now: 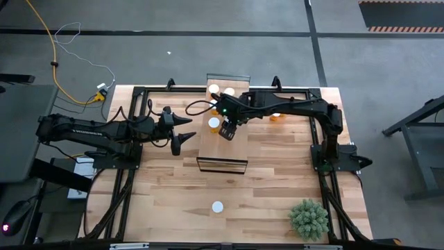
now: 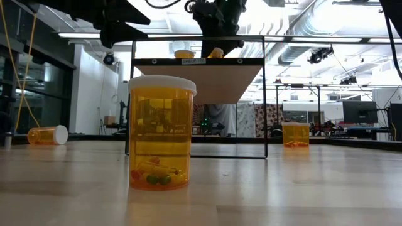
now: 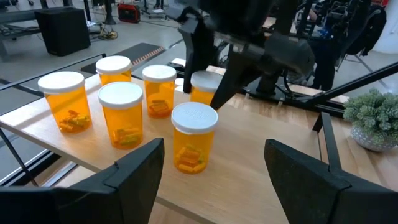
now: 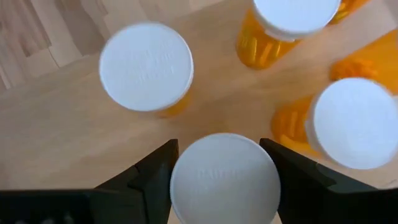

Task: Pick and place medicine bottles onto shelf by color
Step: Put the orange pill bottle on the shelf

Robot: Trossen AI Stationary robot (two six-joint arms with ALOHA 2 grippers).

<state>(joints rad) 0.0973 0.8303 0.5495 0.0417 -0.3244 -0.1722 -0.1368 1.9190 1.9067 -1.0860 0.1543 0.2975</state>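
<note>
The shelf point(image 1: 223, 149) is a light-wood board on a dark frame at the table's middle. Several orange medicine bottles with white caps stand on its far part point(image 3: 121, 112). My right gripper point(image 1: 227, 130) hangs over the shelf, shut on one bottle point(image 4: 224, 180) among them. My left gripper point(image 1: 182, 132) waits open just left of the shelf, its fingers point(image 3: 140, 168) pointing at the group. Another bottle point(image 2: 162, 132) stands upright on the table near the near edge, one lies on its side point(image 2: 47, 134), and one stands right of the shelf point(image 2: 295, 134). My right gripper holds the bottle by its orange body, just below the white cap point(image 4: 186, 186), pinched between the two fingers point(image 4: 155, 177), one on each side. The fingers come from above, pointing down. The bottle is upright, its base at the shelf board point(image 2: 215, 54); whether it rests there I cannot tell.
Neighbouring bottles stand close around the held one point(image 4: 146, 65), point(image 4: 354, 121). A small green plant point(image 1: 309, 219) sits at the table's near right corner. The shelf's near half point(image 1: 223, 149) is bare wood. The dark arm frames run along both table sides point(image 1: 326, 160).
</note>
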